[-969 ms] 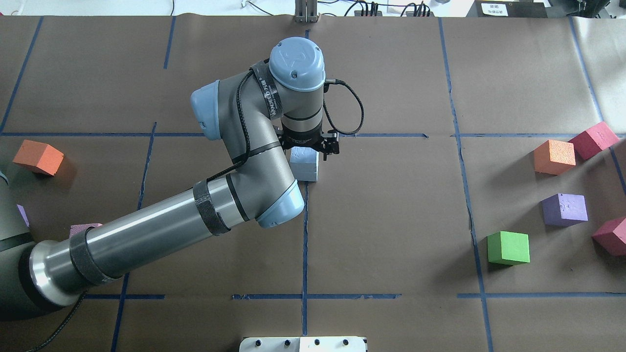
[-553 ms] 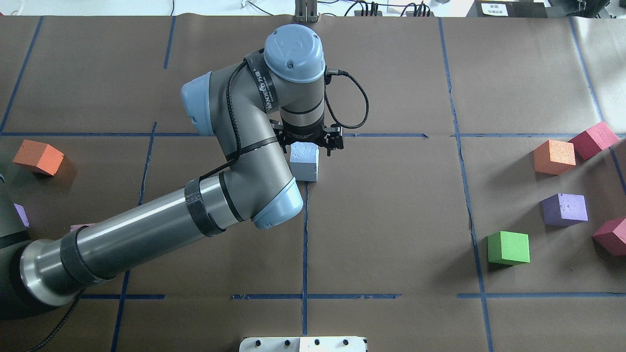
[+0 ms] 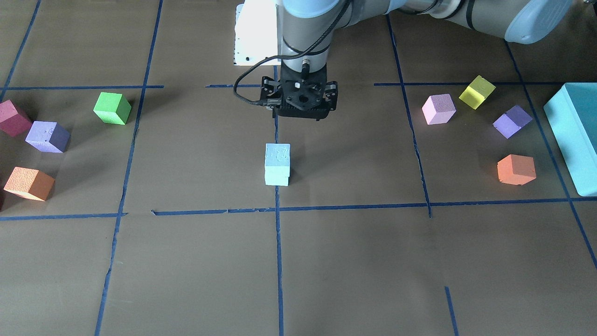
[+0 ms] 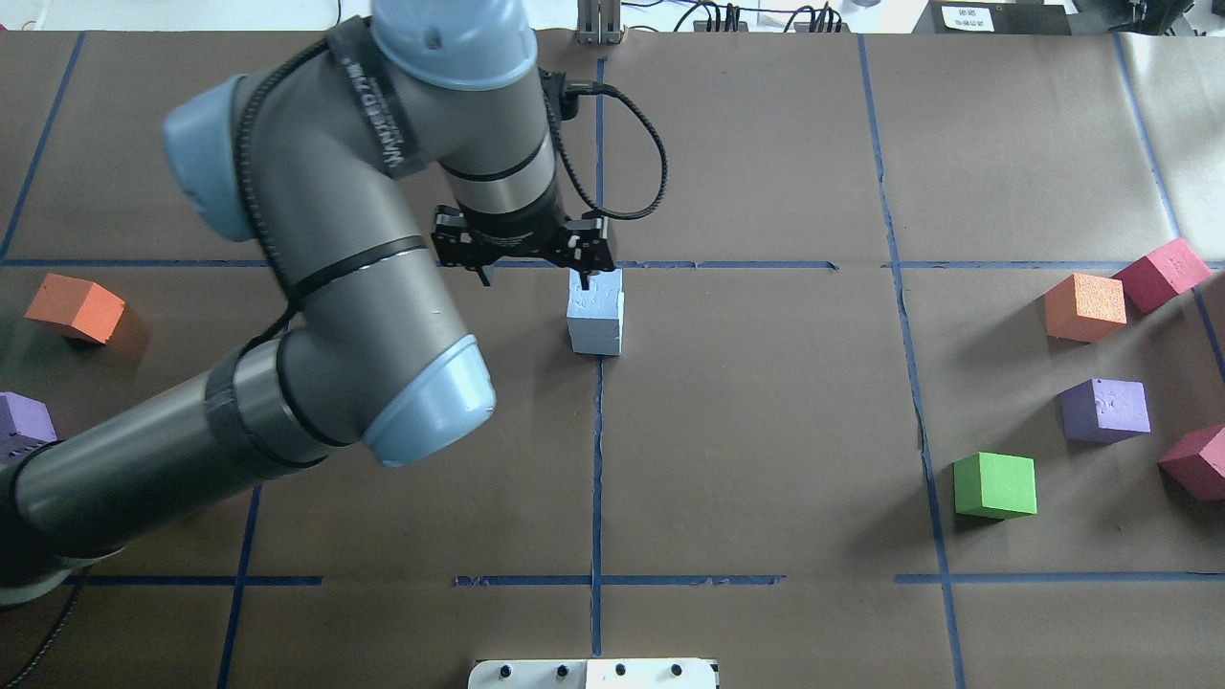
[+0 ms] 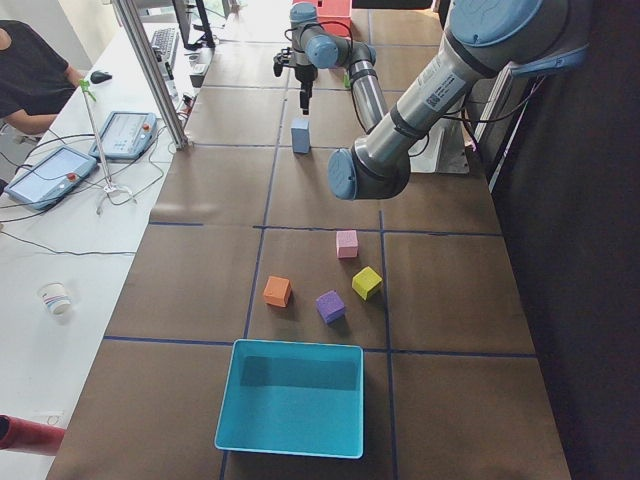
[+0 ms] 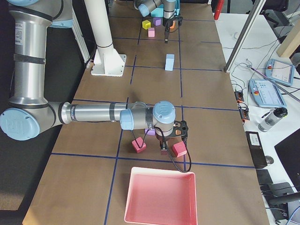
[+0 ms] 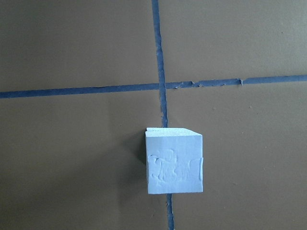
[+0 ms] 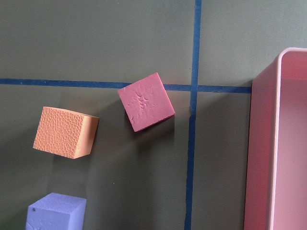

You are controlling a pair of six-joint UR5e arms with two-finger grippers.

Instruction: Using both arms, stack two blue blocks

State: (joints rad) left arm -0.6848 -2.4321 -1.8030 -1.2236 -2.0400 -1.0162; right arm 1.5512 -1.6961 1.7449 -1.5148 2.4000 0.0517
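Note:
The two blue blocks stand stacked, one on the other, on the centre tape line (image 4: 595,321). The stack also shows in the front view (image 3: 277,163) and in the left wrist view (image 7: 174,163). My left gripper (image 4: 534,277) is open and empty. It hangs above the table, a little to the robot's side of the stack and clear of it (image 3: 301,100). My right gripper (image 6: 169,143) shows only in the right side view, high over red cubes by the pink tray. It is open.
Green (image 4: 995,485), purple (image 4: 1105,410), orange (image 4: 1084,306) and red (image 4: 1161,273) cubes lie on the right. Orange (image 4: 75,307) and purple (image 4: 21,421) cubes lie on the left. A teal box (image 3: 576,135) and a pink tray (image 6: 161,197) stand at the table's ends.
My left arm has risen and drawn back off the stack, which now stands fully uncovered. The blue blocks have not moved.

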